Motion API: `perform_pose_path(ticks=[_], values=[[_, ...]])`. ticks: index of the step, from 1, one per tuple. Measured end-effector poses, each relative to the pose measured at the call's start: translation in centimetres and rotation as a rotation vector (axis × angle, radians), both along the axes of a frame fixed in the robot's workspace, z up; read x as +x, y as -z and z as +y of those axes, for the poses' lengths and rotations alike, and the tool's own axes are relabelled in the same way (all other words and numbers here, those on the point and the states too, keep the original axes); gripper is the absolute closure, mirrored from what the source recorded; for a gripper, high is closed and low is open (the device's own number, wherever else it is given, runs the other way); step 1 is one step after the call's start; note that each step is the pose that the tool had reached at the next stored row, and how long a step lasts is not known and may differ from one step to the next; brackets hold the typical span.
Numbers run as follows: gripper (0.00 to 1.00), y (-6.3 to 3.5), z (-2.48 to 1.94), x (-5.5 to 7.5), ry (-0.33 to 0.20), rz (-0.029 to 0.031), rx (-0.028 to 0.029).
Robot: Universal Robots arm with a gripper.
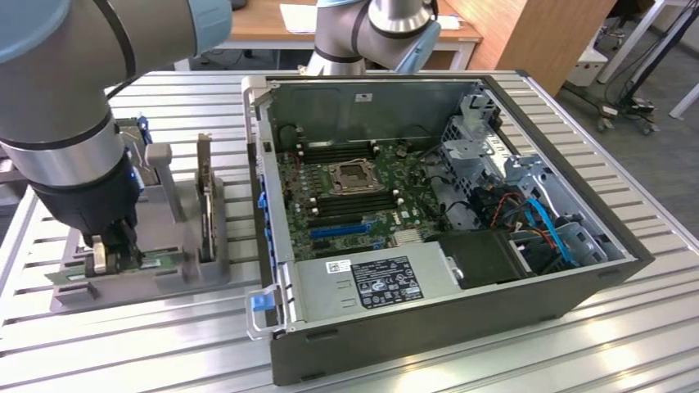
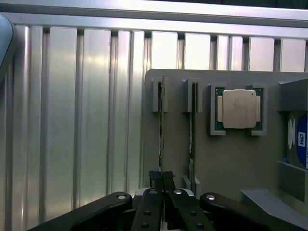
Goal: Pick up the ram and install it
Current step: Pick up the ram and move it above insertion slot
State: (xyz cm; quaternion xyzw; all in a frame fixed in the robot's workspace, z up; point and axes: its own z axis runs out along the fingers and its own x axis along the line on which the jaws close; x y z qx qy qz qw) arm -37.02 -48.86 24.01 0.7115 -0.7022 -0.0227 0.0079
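Wrist view: ram (image 2: 162, 125) is edge-up just above the end slot of the grey holder (image 2: 226, 159), with my gripper (image 2: 161, 176) pinched tight on its top edge (looks lifted, not seated). I'd keep lifting straight up, no twist, clear of the second stick (image 2: 192, 120) just beside.

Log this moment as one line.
tool: shut on thin green circuit-board ram stick | where: just above grey plastic holder | install: not done
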Motion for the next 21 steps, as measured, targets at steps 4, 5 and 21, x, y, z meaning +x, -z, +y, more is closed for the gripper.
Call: perform_pose_path(ticks=[4,5,21], values=[[0.89,-1.24,0.00,0.0,0.000,0.0001,-0.0017],[0.89,-1.57,0.00,0.0,0.000,0.0002,-0.0023],[0.89,-6.65,0.00,0.0,0.000,0.0002,-0.0046]])
